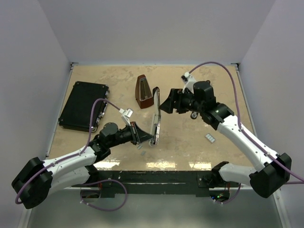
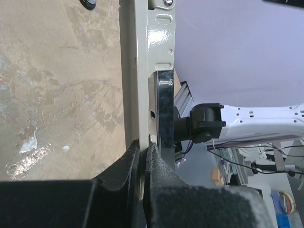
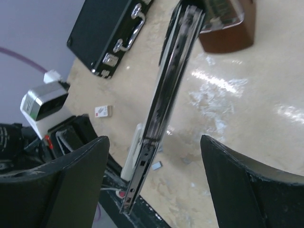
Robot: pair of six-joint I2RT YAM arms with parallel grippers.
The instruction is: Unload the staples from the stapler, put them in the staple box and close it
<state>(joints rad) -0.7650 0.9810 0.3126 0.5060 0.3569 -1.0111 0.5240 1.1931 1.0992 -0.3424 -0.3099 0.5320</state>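
Observation:
The stapler is held up off the table, opened into long thin bars, running from near to far. My left gripper is shut on its near end; the left wrist view shows the fingers pinching the pale bar of the stapler. My right gripper is open at the stapler's far end, one finger on each side. In the right wrist view the gripper straddles the stapler's silver channel without touching it. A small strip of staples lies on the table at the right.
The brown metronome stands just left of the stapler's far end. The flat black case lies at the left. A small grey piece and a tiny white box lie on the table near the front edge.

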